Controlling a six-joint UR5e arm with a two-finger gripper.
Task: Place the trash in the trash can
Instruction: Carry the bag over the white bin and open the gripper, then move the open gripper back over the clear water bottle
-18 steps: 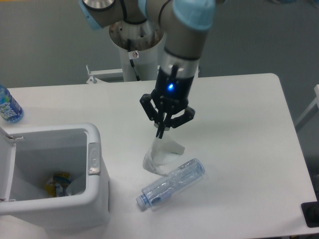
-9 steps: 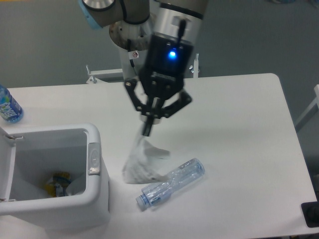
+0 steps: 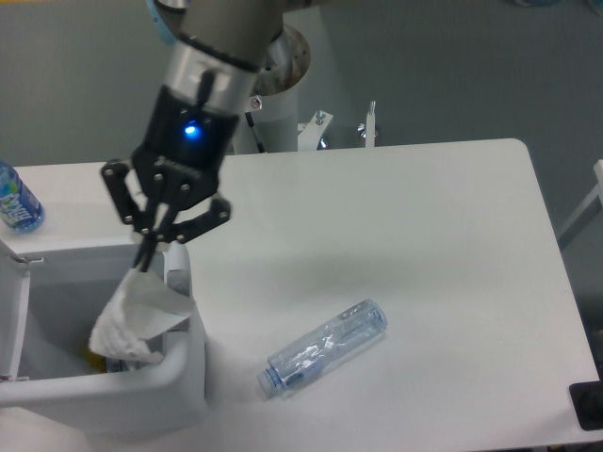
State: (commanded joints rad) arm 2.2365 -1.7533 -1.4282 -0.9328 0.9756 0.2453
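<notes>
My gripper is shut on the top of a crumpled white scrap, which hangs tilted over the open trash can, close to its right wall. The scrap's lower end dips below the bin's rim. The clear label-free water bottle lies on its side on the white table, to the right of the bin, cap end pointing down-left. Nothing touches it.
A bottle with a blue label stands at the table's left edge behind the bin. The bin's hinged lid stands open on the left, and yellow scraps lie inside. The robot's base rises behind the table.
The gripper has carried the white scrap leftward, from beside the water bottle to above the bin's opening. The water bottle has stayed where it lay.
</notes>
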